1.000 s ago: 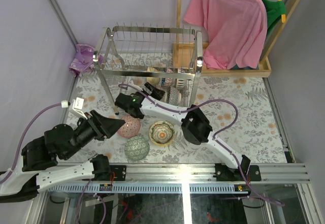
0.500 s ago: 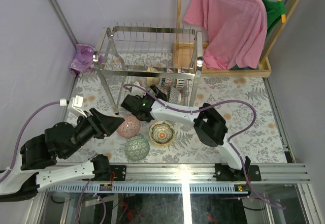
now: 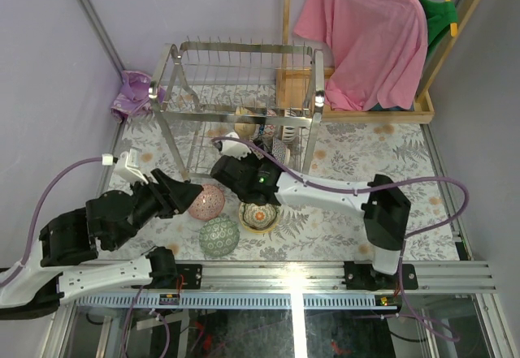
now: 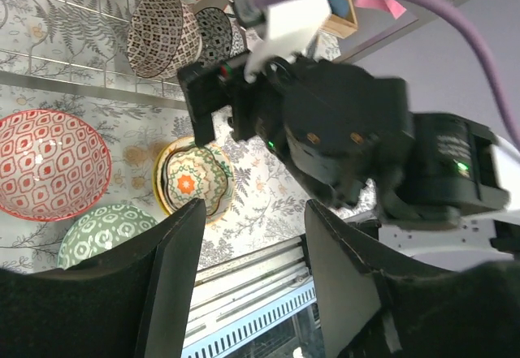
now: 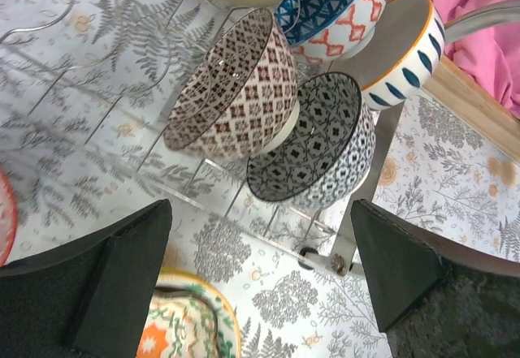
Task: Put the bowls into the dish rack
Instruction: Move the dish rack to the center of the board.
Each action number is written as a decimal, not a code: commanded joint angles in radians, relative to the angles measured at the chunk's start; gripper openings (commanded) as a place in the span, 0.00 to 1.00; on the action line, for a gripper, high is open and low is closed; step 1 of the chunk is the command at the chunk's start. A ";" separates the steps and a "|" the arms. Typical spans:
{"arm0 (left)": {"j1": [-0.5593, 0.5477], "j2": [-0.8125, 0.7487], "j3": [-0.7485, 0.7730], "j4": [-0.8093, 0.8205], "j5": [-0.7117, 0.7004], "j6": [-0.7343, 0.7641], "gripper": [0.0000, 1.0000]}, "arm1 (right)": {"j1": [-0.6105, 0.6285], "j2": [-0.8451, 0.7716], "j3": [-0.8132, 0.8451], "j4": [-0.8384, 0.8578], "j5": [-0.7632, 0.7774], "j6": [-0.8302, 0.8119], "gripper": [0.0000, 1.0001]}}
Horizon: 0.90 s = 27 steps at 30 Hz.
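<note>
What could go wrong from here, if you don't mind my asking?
The right gripper and left gripper sit close together by the red bowl; they could collide. The right arm's forearm passes close to the yellow bowl and might clip it. Bowls leaning in the dish rack could be knocked.

The right pincer has drawn back from the dish rack, spreading wider, elbow swung rightward.

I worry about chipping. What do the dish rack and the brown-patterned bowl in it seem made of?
The dish rack: polished steel wire by its look, bright mirror-like bars and posts. The brown-patterned bowl: probably glazed ceramic, glossy highlights over the printed pattern and a thick pale foot.
</note>
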 commanded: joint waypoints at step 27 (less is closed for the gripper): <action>-0.001 0.276 -0.071 -0.121 -0.575 -0.134 0.90 | -0.106 -1.007 -0.815 0.248 -0.134 0.130 0.99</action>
